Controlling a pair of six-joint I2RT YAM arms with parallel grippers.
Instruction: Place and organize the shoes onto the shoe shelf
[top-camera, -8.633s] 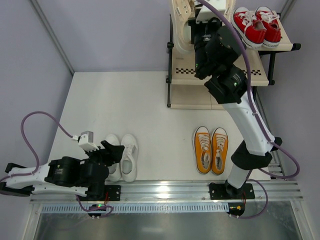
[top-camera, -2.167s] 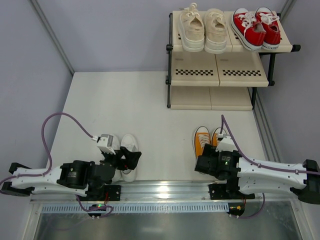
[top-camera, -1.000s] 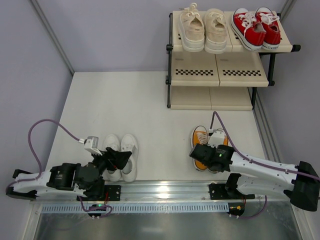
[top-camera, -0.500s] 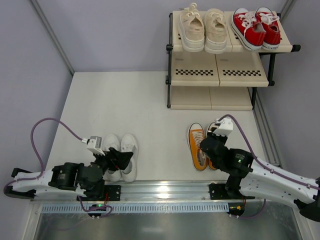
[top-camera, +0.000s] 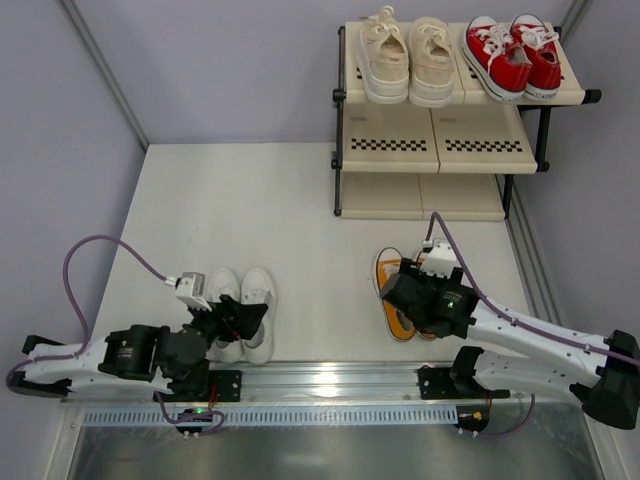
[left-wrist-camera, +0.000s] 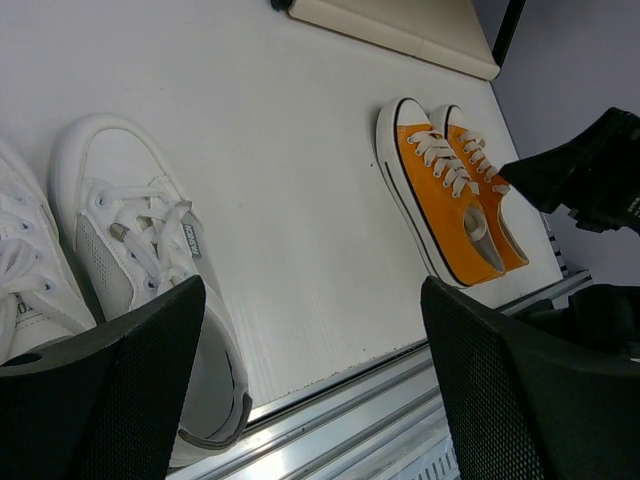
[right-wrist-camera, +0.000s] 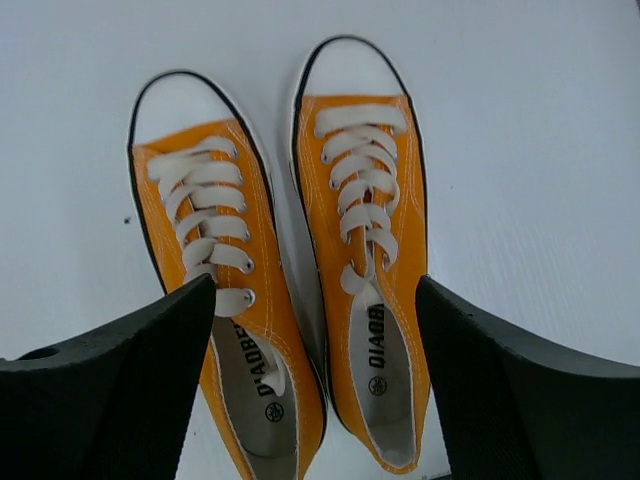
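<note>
Shoes of four pairs are showing a task that is, by judgement, about half done, read here from the near edge of the table (top-camera: 250, 200) outward. Nearest the arm bases, the white pair (top-camera: 243, 305) is lying side by side on the table with toes pointing away. The left gripper (left-wrist-camera: 312, 300) is hovering low over its heel end, fingers spread wide and gripping nothing, and one white sneaker is showing under the gap in the left wrist view. A little farther out and to the right, the orange-yellow pair (right-wrist-camera: 365, 200) is likewise lying on the table, toes turned toward the rack. The right gripper (right-wrist-camera: 312, 300) is hanging above the heels with its fingers parted widely. It is holding nothing, and whether either finger is touching canvas cannot be told. At the far right corner the shoe shelf (top-camera: 390, 145) is standing against the wall. Its top tier is carrying the cream-beige pair (top-camera: 408, 60) on the left and the red pair (top-camera: 515, 50) just beside it on the right, both sitting fully on the panels. The middle tier (top-camera: 430, 120) is showing no shoes, and the bottom tier (top-camera: 420, 200) is largely hidden beneath it, its visible front strip bare. Two pairs are therefore looking finished and two are waiting, each with an open gripper poised over it, so a grasp appears to be the step in hand.
</note>
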